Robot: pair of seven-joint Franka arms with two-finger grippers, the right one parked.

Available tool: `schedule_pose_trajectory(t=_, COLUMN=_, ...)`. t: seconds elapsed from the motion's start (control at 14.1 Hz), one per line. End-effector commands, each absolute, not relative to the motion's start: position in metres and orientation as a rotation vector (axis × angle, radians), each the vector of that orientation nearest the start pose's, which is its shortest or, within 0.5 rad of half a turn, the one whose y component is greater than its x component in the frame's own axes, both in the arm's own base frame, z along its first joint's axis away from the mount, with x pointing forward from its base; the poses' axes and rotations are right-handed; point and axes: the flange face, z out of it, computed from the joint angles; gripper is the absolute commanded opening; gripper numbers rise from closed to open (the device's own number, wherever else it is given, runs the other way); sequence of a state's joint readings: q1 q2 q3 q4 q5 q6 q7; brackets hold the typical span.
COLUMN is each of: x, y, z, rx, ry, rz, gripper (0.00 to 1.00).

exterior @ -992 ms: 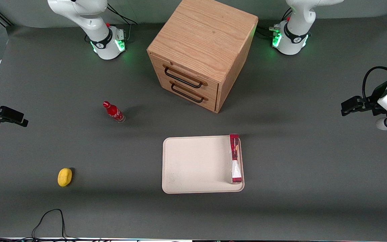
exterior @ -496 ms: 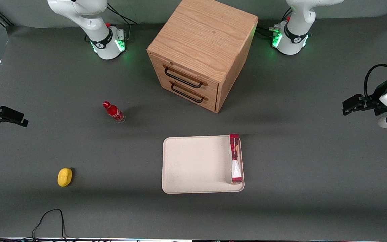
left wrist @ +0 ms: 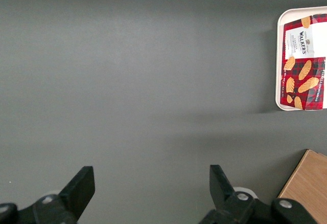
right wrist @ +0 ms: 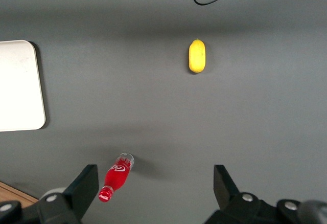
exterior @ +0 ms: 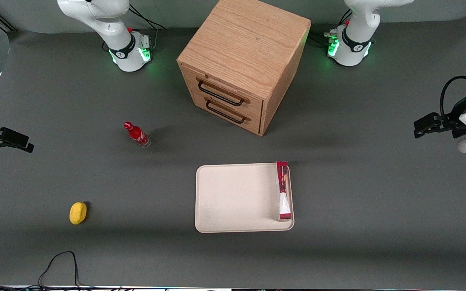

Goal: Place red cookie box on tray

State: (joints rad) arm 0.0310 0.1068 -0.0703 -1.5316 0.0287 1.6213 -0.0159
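The red cookie box (exterior: 283, 190) stands on a long edge in the cream tray (exterior: 233, 194), along the tray's rim toward the working arm's end of the table. The left wrist view shows its broad red tartan face (left wrist: 305, 63) with cookie pictures, inside the tray's rim (left wrist: 279, 55). My left gripper (exterior: 418, 128) hangs above bare table well off toward the working arm's end, apart from the tray. Its fingers are wide open and empty, with only grey table between them (left wrist: 152, 175).
A wooden two-drawer cabinet (exterior: 241, 60) stands farther from the front camera than the tray. A small red cola bottle (exterior: 136, 134) and a yellow object (exterior: 78, 213) lie toward the parked arm's end. A black cable (exterior: 59, 262) loops near the front edge.
My left gripper has risen slightly. The box and tray have not moved.
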Motion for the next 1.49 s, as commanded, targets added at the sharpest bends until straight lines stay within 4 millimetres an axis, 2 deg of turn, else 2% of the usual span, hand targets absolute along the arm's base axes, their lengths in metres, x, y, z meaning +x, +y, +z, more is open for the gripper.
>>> schedule_pose_trajectory(t=0.0, x=0.582, y=-0.019, z=0.593, rx=-3.124, ry=0.037, rz=0.030, gripper=1.00)
schedule_pose_trajectory(t=0.35, x=0.582, y=-0.031, z=0.593, rx=-3.123, ry=0.073, rz=0.033, gripper=1.00)
schedule_pose_trajectory(t=0.71, x=0.582, y=-0.019, z=0.593, rx=-3.121, ry=0.052, rz=0.031, gripper=1.00)
schedule_pose_trajectory(t=1.42, x=0.580, y=-0.020, z=0.595, rx=-3.120, ry=0.066, rz=0.040, gripper=1.00)
